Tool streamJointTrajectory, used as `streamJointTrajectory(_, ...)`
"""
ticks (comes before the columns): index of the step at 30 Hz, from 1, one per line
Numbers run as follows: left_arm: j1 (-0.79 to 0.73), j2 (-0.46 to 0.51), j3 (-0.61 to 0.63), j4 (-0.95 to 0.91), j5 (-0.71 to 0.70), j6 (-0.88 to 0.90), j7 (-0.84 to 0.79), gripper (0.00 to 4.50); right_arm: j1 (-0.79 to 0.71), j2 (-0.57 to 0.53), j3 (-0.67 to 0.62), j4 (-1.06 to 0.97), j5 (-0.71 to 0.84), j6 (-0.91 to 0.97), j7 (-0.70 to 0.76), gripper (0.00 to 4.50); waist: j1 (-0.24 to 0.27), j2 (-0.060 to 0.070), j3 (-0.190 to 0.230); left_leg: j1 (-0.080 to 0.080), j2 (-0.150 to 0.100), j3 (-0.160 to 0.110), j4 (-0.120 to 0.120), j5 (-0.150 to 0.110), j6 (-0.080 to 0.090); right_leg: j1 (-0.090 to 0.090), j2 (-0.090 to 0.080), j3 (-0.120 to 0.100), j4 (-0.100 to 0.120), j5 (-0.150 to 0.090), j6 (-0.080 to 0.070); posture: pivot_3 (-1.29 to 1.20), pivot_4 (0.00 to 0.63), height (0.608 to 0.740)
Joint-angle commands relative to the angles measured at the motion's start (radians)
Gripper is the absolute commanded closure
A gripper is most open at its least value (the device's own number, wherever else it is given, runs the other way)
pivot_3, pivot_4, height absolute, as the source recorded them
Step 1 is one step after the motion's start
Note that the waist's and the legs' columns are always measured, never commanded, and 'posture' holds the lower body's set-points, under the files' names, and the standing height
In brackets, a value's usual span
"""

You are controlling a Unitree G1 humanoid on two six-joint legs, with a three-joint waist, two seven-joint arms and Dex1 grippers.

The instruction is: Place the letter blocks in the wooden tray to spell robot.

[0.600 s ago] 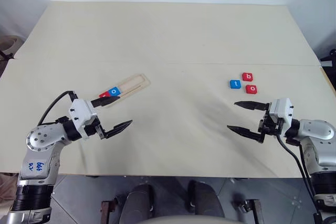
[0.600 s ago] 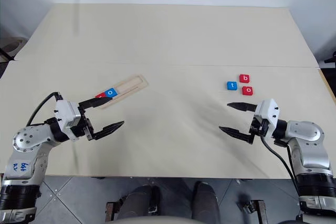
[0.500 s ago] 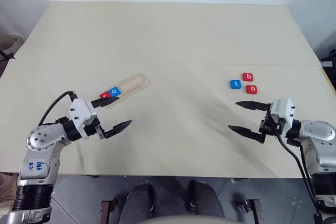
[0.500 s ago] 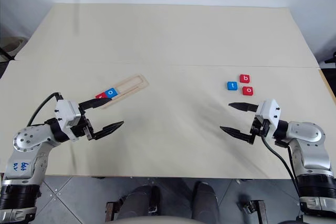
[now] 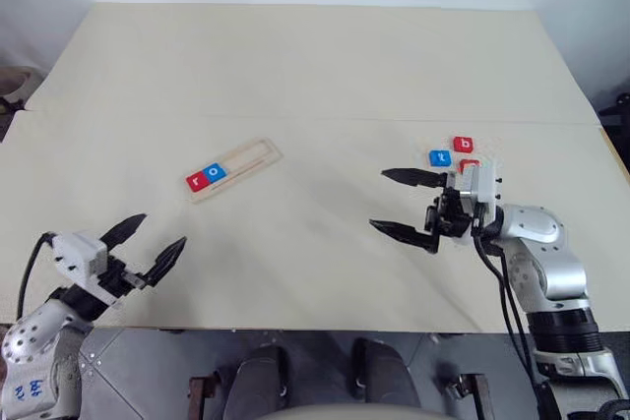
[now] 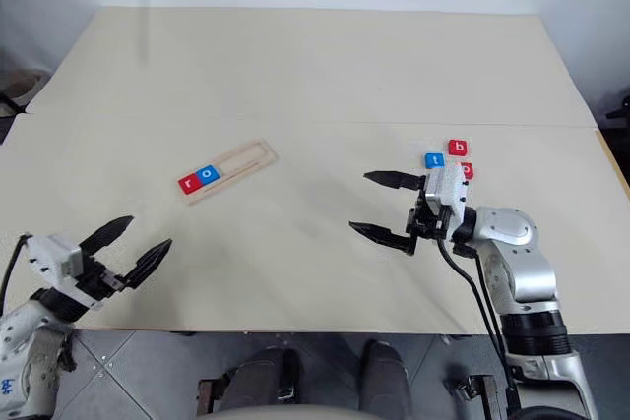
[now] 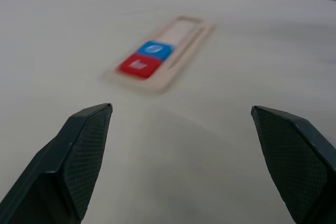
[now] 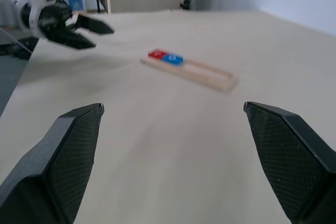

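The wooden tray (image 5: pixel 246 161) lies slanted at the table's left-centre. A red r block (image 5: pixel 195 181) and a blue o block (image 5: pixel 217 172) fill its near end. Loose at the right lie a blue t block (image 5: pixel 440 157), a red b block (image 5: pixel 464 145) and a red block (image 5: pixel 472 162) half hidden behind my right hand. My right gripper (image 5: pixel 380 200) is open and empty, pointing left, just left of those three. At the near left table edge, well short of the tray, my left gripper (image 5: pixel 157 233) is open and empty. The left wrist view faces the tray (image 7: pixel 181 32).
The pale table (image 5: pixel 295 66) stretches wide between tray and loose blocks, with a seam running across it behind them. The table's near edge runs right under my left hand. In the right wrist view, my left gripper (image 8: pixel 86 30) shows beyond the tray (image 8: pixel 202 74).
My left arm has pulled back from beside the tray to the near left table edge. My right gripper has swung left and farther in, now covering part of the red block. Both stay open.
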Motion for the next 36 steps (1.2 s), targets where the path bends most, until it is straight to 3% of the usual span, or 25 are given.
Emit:
streamJointTrajectory(1, -0.01, -0.003, 0.039, -0.002, -0.042, -0.008, 0.013, 0.0, -0.009, 0.005, -0.001, -0.033, -0.002, -0.014, -0.006, 0.01, 0.008, 0.0, 0.0, 0.0, 0.0, 0.0, 0.0, 0.0, 0.0, 0.0, 0.0, 0.0, 0.0, 0.0, 0.0, 0.0, 0.15, 0.74)
streamJointTrajectory(8, -0.237, 0.142, -0.045, 0.189, -0.024, 0.058, -0.136, 0.0, 0.012, -0.038, -0.035, -0.036, -0.005, -0.007, -0.02, 0.01, 0.012, -0.001, 0.0, -0.001, 0.0, 0.005, 0.001, -0.001, 0.0, 0.0, 0.001, -0.001, 0.001, 0.0, 0.0, 0.0, 0.15, 0.74)
streamJointTrajectory(12, -0.482, 0.263, -0.155, 0.504, 0.087, -0.017, -0.28, 0.0, 0.029, -0.066, -0.062, -0.047, -0.002, 0.0, -0.034, 0.01, 0.007, -0.001, -0.001, -0.001, 0.0, 0.006, 0.0, -0.001, 0.0, -0.001, 0.001, -0.001, 0.001, 0.0, 0.0, 0.0, 0.15, 0.74)
streamJointTrajectory(16, -0.697, 0.309, -0.253, 0.797, 0.187, -0.117, -0.385, 0.0, 0.057, -0.078, -0.08, -0.08, -0.001, 0.01, -0.056, 0.01, -0.003, -0.001, -0.001, -0.001, 0.0, 0.007, -0.001, -0.001, 0.0, -0.002, 0.001, -0.001, 0.0, 0.0, 0.0, 0.0, 0.15, 0.74)
streamJointTrajectory(23, -0.921, 0.284, -0.366, 1.097, 0.299, -0.218, -0.501, 0.0, 0.136, -0.094, -0.114, -0.172, 0.009, 0.041, -0.105, 0.01, -0.004, -0.002, -0.001, -0.001, 0.0, 0.009, -0.001, -0.001, 0.0, -0.002, 0.002, -0.001, 0.0, 0.0, 0.0, 0.0, 0.15, 0.74)
streamJointTrajectory(33, -0.969, 0.252, -0.405, 1.238, 0.374, -0.24, -0.481, 0.0, 0.191, -0.103, -0.139, -0.232, 0.016, 0.063, -0.139, 0.01, -0.001, -0.003, -0.001, 0.0, 0.0, 0.009, 0.0, -0.001, 0.0, -0.002, 0.001, -0.001, 0.002, 0.0, 0.0, 0.0, 0.15, 0.74)
streamJointTrajectory(36, -0.976, 0.238, -0.409, 1.255, 0.383, -0.241, -0.464, 0.61, 0.192, -0.107, -0.14, -0.231, 0.017, 0.063, -0.142, 0.0, 0.0, -0.002, -0.001, 0.001, 0.0, 0.009, 0.0, -0.001, 0.0, -0.001, 0.001, 0.0, 0.002, 0.0, 0.0, 0.0, 0.15, 0.74)
